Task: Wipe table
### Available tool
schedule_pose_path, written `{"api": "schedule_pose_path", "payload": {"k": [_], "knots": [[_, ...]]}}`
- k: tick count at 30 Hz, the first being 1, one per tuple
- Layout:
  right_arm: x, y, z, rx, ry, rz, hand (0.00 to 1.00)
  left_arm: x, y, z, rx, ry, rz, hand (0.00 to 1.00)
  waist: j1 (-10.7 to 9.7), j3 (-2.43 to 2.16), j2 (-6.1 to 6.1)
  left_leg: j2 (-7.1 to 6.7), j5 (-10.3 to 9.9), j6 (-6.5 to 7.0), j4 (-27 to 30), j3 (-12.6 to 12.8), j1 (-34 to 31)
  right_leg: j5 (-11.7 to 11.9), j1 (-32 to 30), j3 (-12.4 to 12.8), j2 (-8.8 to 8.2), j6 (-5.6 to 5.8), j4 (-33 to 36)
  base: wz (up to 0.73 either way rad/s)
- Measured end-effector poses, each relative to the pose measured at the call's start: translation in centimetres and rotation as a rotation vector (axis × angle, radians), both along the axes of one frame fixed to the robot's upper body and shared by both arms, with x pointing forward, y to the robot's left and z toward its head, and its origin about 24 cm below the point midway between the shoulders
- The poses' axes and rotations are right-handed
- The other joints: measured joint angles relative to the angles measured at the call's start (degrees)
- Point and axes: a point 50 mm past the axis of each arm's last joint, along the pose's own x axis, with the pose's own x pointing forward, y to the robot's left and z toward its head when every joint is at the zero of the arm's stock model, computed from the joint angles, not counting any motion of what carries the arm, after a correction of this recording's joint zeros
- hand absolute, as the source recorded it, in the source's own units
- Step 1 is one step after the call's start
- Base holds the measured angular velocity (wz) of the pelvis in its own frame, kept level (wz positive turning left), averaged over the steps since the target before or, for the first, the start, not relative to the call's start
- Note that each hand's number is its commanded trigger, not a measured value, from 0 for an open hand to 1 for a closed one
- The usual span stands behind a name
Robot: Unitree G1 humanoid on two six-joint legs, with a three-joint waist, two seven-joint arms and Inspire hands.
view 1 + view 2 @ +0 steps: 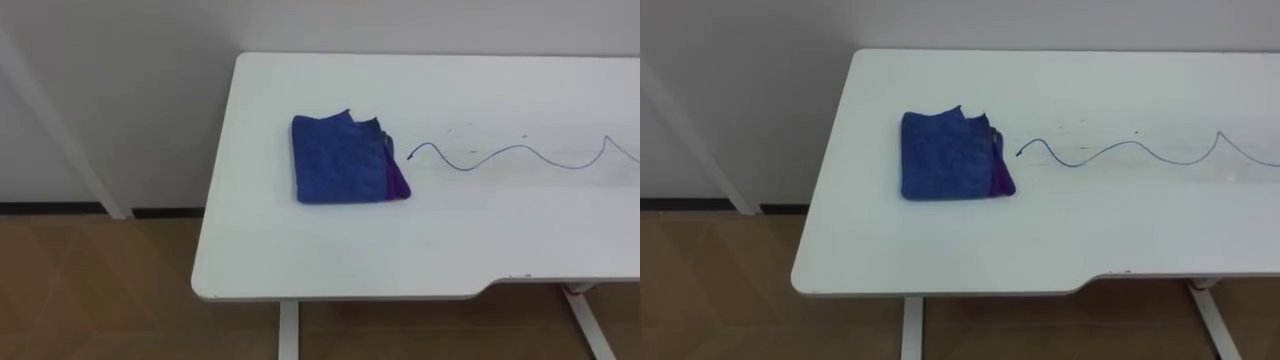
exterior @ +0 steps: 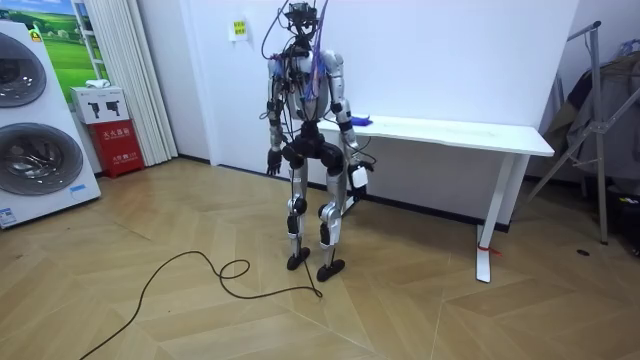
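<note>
One blue cloth (image 1: pixel 345 160), one pen squiggle (image 1: pixel 520 155), one table (image 1: pixel 400 250), all higher than my left hand (image 2: pixel 272 160), which hangs by the hip. Its grip is open.

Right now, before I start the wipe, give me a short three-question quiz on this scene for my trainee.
1. True or false: the blue cloth covers the wavy pen line.
2. From the cloth, the line runs toward the robot's: A) left B) right C) near edge.
3. Fill in: the cloth lies folded near the ___ end of the table.
Key: 1 false, it lies beside the line; 2 B; 3 left.
</note>
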Motion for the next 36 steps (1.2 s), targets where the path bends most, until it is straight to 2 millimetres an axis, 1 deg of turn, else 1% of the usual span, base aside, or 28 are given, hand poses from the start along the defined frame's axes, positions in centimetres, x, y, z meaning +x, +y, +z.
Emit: {"api": "schedule_pose_path", "payload": {"k": [2, 3, 5, 8, 10, 11, 12, 13, 14, 15, 16, 17, 18, 20, 21, 22, 23, 24, 25, 26, 27, 29, 30, 32, 33, 34, 35, 36], "knots": [[-1.1, -0.7, 0.2, -0.043, 0.011, -0.176, 0.00, -0.5, 0.3, 0.1, 0.013, 0.006, 0.035, 0.00, -1.65, -0.06, -0.04, -0.01, 0.00, 0.00, 0.01, -0.17, -0.02, -0.08, 0.00, 0.41, 0.02, -0.13, 0.08, 0.04], [-1.5, -0.9, 0.2, -0.057, 0.017, -0.220, 0.00, -0.5, 0.4, 0.1, 0.022, 0.003, 0.040, 0.00, -1.99, -0.07, -0.04, 0.00, 0.00, 0.00, 0.02, -0.20, -0.01, -0.08, 0.00, 0.49, 0.03, -0.13, 0.14, 0.00], [-2.3, -1.5, 0.4, -0.113, 0.046, -0.346, 0.00, -0.3, 0.8, 0.2, 0.038, -0.015, 0.076, 0.00, -2.97, -0.29, -0.21, 0.02, 0.00, 0.00, 0.03, 0.16, 0.13, -0.16, 0.01, 1.05, 0.09, -0.26, 0.17, -0.07], [-2.5, -2.6, 0.7, -0.180, 0.071, -0.451, 0.00, -0.1, 0.9, 0.3, 0.042, -0.029, 0.108, 0.00, -3.79, -0.16, -0.36, 0.03, 0.00, -0.01, -0.39, 1.22, 0.79, -0.19, 0.01, 2.10, 0.16, -0.31, 0.17, -0.22], [-2.2, -3.5, 1.1, -0.237, 0.075, -0.475, 0.00, 0.4, 1.5, 0.4, 0.050, -0.051, 0.139, 0.00, -4.40, -0.20, -0.68, 0.00, 0.00, -0.01, -0.75, 1.26, 0.96, -0.19, 0.00, 2.25, 0.12, -0.31, 0.40, -0.08], [-1.3, -4.4, 1.4, -0.277, 0.066, -0.471, 0.00, 0.6, 1.9, 0.6, 0.061, -0.059, 0.138, 0.00, -5.06, -0.28, -0.95, -0.03, 0.03, -0.03, -0.75, 1.25, 0.96, -0.19, -0.10, 2.27, 0.08, -0.31, 0.54, -0.09], [0.0, -5.6, 1.8, -0.331, 0.049, -0.454, 0.00, 1.0, 2.2, 0.8, 0.070, -0.071, 0.133, 0.00, -5.06, -0.27, -0.97, -0.05, 0.06, -0.05, -0.74, 1.51, 0.93, -0.26, -0.50, 2.37, 0.07, -0.35, 0.98, -0.13], [0.9, -6.3, 2.2, -0.363, 0.032, -0.442, 0.00, 1.2, 2.3, 0.8, 0.074, -0.077, 0.131, 0.00, -4.96, -0.29, -0.95, -0.04, 0.08, -0.07, -0.74, 1.76, 0.84, -0.33, -0.91, 2.47, 0.06, -0.33, 1.43, -0.21], [3.0, -7.6, 3.0, -0.431, -0.015, -0.408, 0.00, 1.5, 2.6, 1.0, 0.081, -0.084, 0.127, 0.00, -4.80, -0.25, -0.93, -0.01, 0.10, -0.09, -0.74, 2.29, 0.76, -0.35, -1.36, 2.51, 0.07, -0.31, 1.80, -0.19], [4.1, -8.3, 3.5, -0.463, -0.042, -0.393, 0.00, 1.6, 2.8, 1.0, 0.084, -0.085, 0.125, 0.00, -4.78, -0.25, -0.98, 0.01, 0.10, -0.10, -0.74, 2.50, 0.76, -0.35, -1.52, 2.48, 0.06, -0.31, 1.92, -0.16], [6.3, -9.5, 4.5, -0.519, -0.099, -0.373, 0.00, 1.9, 3.0, 1.1, 0.089, -0.092, 0.121, 0.00, -4.77, -0.25, -1.23, 0.02, 0.14, -0.13, -0.72, 2.60, 0.77, -0.34, -1.58, 2.47, 0.07, -0.31, 1.95, -0.04], [8.0, -10.4, 5.4, -0.570, -0.147, -0.349, 0.00, 2.2, 3.2, 1.2, 0.092, -0.101, 0.117, 0.00, -4.52, -0.37, -1.62, 0.06, 0.16, -0.15, -0.64, 2.52, 0.71, -0.34, -1.58, 2.44, 0.11, -0.31, 1.96, 0.00], [8.9, -10.7, 5.9, -0.594, -0.169, -0.335, 0.00, 2.4, 3.2, 1.3, 0.091, -0.106, 0.115, 0.00, -4.32, -0.41, -1.74, 0.10, 0.17, -0.17, -0.63, 2.52, 0.66, -0.34, -1.61, 2.43, 0.13, -0.31, 1.99, 0.00], [12.3, -11.5, 8.0, -0.698, -0.267, -0.281, 0.00, 3.2, 2.9, 1.3, 0.071, -0.120, 0.085, 0.00, -3.00, -0.43, -2.05, 0.13, 0.19, -0.20, -0.47, 2.78, -0.31, -0.34, -2.66, 2.55, 0.15, -0.31, 2.09, -0.04], [14.0, -11.6, 8.9, -0.732, -0.317, -0.251, 0.00, 3.2, 2.7, 1.2, 0.063, -0.119, 0.076, 0.00, -2.98, -0.40, -2.21, 0.13, 0.22, -0.22, -0.14, 2.80, -0.50, -0.34, -2.85, 2.52, 0.16, -0.31, 2.01, 0.00], [14.7, -11.7, 9.4, -0.749, -0.335, -0.232, 0.00, 3.3, 2.6, 1.2, 0.058, -0.121, 0.077, 0.00, -2.97, -0.39, -2.27, 0.17, 0.22, -0.23, -0.15, 2.77, -0.53, -0.34, -2.88, 2.46, 0.18, -0.31, 2.01, 0.05], [15.9, -11.7, 10.2, -0.788, -0.372, -0.193, 0.00, 3.3, 2.5, 1.2, 0.052, -0.121, 0.073, 0.00, -2.54, -0.53, -2.34, 0.28, 0.24, -0.25, -0.17, 2.71, -0.74, -0.34, -3.04, 2.23, 0.22, -0.31, 2.02, 0.06], [16.5, -11.7, 10.6, -0.809, -0.390, -0.171, 0.00, 3.4, 2.5, 1.2, 0.050, -0.123, 0.074, 0.00, -2.10, -0.56, -2.42, 0.29, 0.26, -0.28, -0.13, 2.67, -0.92, -0.34, -3.15, 2.18, 0.22, -0.31, 1.99, 0.06], [17.6, -11.5, 11.5, -0.845, -0.433, -0.129, 0.00, 3.6, 2.5, 1.2, 0.046, -0.127, 0.073, 0.00, -1.39, -0.36, -2.91, 0.31, 0.28, -0.31, 0.03, 2.58, -1.32, -0.36, -3.46, 2.00, 0.22, -0.32, 2.02, 0.00], [18.8, -11.2, 12.5, -0.883, -0.485, -0.078, 0.00, 3.8, 2.5, 1.3, 0.038, -0.130, 0.071, 0.00, -0.59, -0.34, -3.14, 0.33, 0.30, -0.34, 0.18, 2.61, -1.76, -0.36, -4.04, 1.95, 0.24, -0.32, 1.99, 0.00], [19.5, -11.1, 13.1, -0.902, -0.515, -0.056, 0.00, 3.8, 2.5, 1.3, 0.036, -0.132, 0.071, 0.00, -0.34, -0.39, -3.26, 0.33, 0.30, -0.34, 0.30, 2.61, -2.08, -0.35, -4.34, 1.93, 0.24, -0.32, 1.94, 0.00], [22.5, -10.6, 15.9, -0.966, -0.641, 0.006, 0.00, 3.9, 2.3, 1.2, 0.027, -0.132, 0.070, 0.00, -0.06, -0.28, -3.57, 0.31, 0.31, -0.33, 0.32, 2.63, -2.12, -0.35, -4.51, 1.95, 0.21, -0.32, 1.92, 0.00], [23.2, -10.5, 16.6, -0.980, -0.666, 0.022, 0.00, 3.9, 2.3, 1.2, 0.024, -0.133, 0.071, 0.00, 0.06, -0.31, -3.60, 0.32, 0.32, -0.33, 0.32, 2.61, -2.04, -0.36, -4.44, 1.97, 0.22, -0.33, 1.92, 0.05], [25.1, -10.3, 19.2, -1.042, -0.770, 0.086, 0.00, 4.1, 2.3, 1.3, 0.025, -0.140, 0.047, 0.00, 0.39, -0.28, -3.87, 0.34, 0.35, -0.32, 0.32, 1.96, -1.99, -0.41, -4.19, 1.29, 0.17, -0.39, 1.82, 0.18], [25.4, -10.3, 19.9, -1.062, -0.791, 0.116, 0.00, 4.2, 2.5, 1.4, 0.028, -0.146, 0.041, 0.00, 0.15, -0.29, -3.97, 0.32, 0.35, -0.33, 0.30, 1.40, -2.10, -0.41, -4.06, 0.83, 0.17, -0.39, 1.68, 0.34], [25.8, -10.4, 21.1, -1.102, -0.833, 0.158, 0.00, 4.2, 2.7, 1.6, 0.035, -0.159, 0.038, 0.00, -0.05, -0.37, -4.22, 0.28, 0.37, -0.35, 0.21, 0.67, -2.17, -0.41, -3.87, 0.34, 0.13, -0.39, 1.38, 0.21], [26.4, -10.2, 22.6, -1.140, -0.885, 0.205, 0.00, 3.9, 3.0, 1.7, 0.042, -0.161, 0.037, 0.00, 0.64, -0.45, -4.42, 0.29, 0.45, -0.49, 0.16, 0.63, -2.15, -0.44, -3.55, 0.21, 0.16, -0.42, 1.33, 0.09], [26.8, -9.9, 23.4, -1.154, -0.921, 0.228, 0.00, 3.8, 3.1, 1.7, 0.043, -0.157, 0.036, 0.00, 0.90, -0.44, -4.45, 0.29, 0.47, -0.52, 0.13, 0.62, -2.09, -0.45, -3.45, 0.09, 0.16, -0.42, 1.18, -0.08]]}}
